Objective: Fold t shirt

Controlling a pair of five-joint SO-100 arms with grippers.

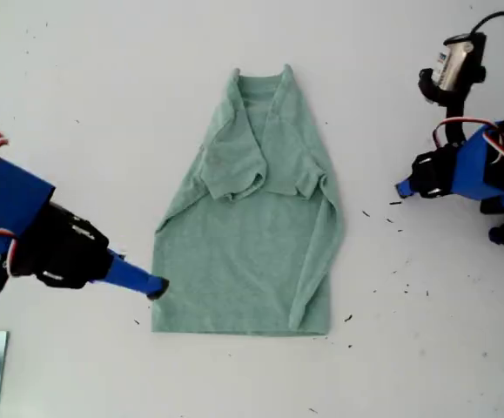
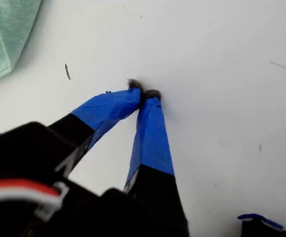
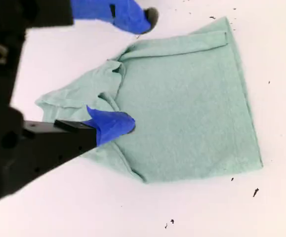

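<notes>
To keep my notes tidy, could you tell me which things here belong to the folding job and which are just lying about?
Job: pale sage-green short-sleeved cotton t shirt; my first gripper, shut; my second gripper, open.
Lying about: dark specks on the white table.

My first gripper [image 2: 143,94] has its two blue-taped fingers pressed together at the tips, making a narrow V. In the exterior view its arm sits folded back at the right edge of the frame, with the gripper pointing toward the centre (red and white wires loop over its blue body). My second gripper [image 3: 139,70] is spread wide, jaws far apart. Its arm reaches in from the exterior view's lower left, its blue tip aimed right and slightly downward.
</notes>
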